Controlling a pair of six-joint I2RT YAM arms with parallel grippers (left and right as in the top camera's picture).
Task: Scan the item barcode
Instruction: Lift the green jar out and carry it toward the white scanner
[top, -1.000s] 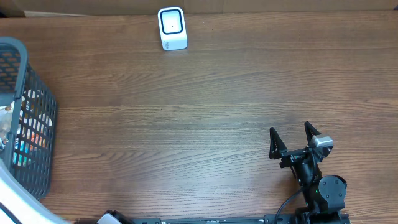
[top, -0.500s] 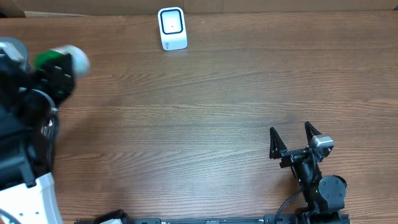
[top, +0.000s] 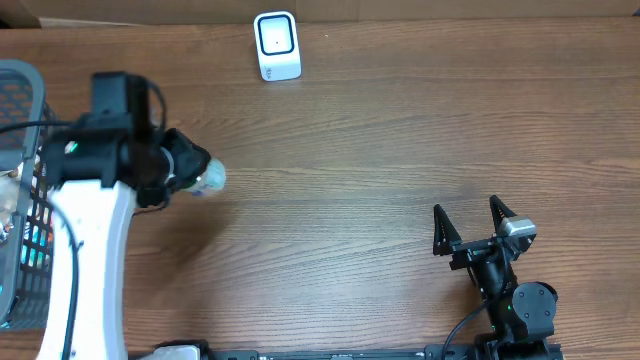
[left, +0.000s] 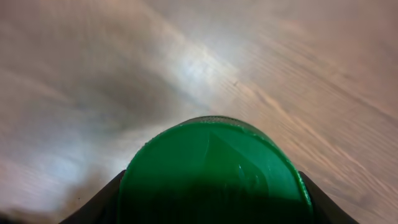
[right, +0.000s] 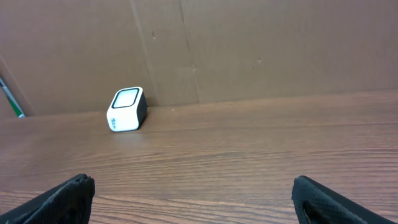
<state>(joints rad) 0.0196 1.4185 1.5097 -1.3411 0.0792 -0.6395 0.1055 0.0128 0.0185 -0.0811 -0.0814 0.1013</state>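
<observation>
The left gripper (top: 188, 170) is clamped on the green-capped item (left: 211, 168) at mid-left. It has not yet reached the scanner (top: 277, 45), top centre. The right gripper (top: 466, 210) sits with jaws apart.

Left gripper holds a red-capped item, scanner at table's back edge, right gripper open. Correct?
No: the cap is green, not red; the left wrist view shows it. The left gripper does hold the item, the scanner sits at the table's back edge, and the right gripper is open.
</observation>
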